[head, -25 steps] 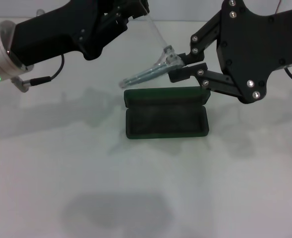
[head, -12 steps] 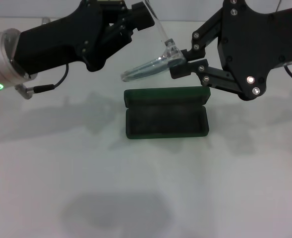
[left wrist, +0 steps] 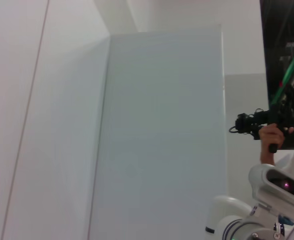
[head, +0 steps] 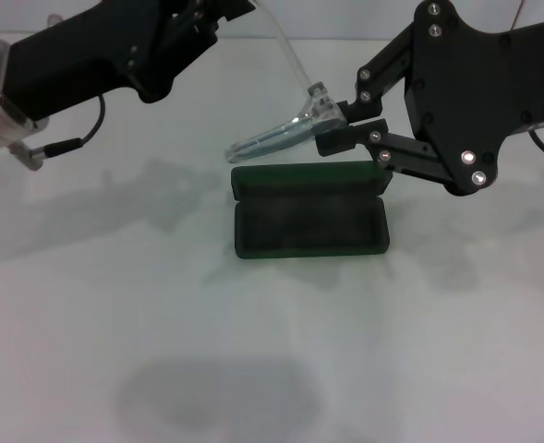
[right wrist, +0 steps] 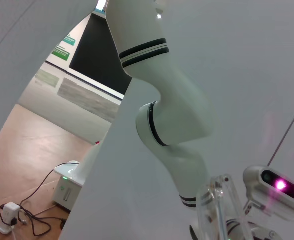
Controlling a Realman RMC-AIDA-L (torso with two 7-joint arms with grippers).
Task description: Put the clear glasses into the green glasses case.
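Starting on the left of the head view, the left arm comes in from the upper left with its left claw (head: 218, 11) up near the top edge, right where the tip of one clear temple arm of the clear glasses (head: 290, 120) ends. It looks like that claw has the tip pinched, but its fingers are mostly hidden against the dark body, though it is nearly closed. From there the temple arm slants down to the hinge corner, and the wraparound lens sticks out low and to the left from that corner, so the glasses hang tilted in the air, not touching anything below. Directly under them sits the green glasses case (head: 310, 214) on the white bench (head: 114, 305), lid open and standing up along the far side, dark lining facing up, nothing inside. Over on the right, the right claw (head: 336, 125) reaches in from the right arm and is clamped tight on the hinge corner of the glasses, just above the case's back right corner. The right wrist view catches a clear bit of the frame close up; the left wrist view only shows the room.
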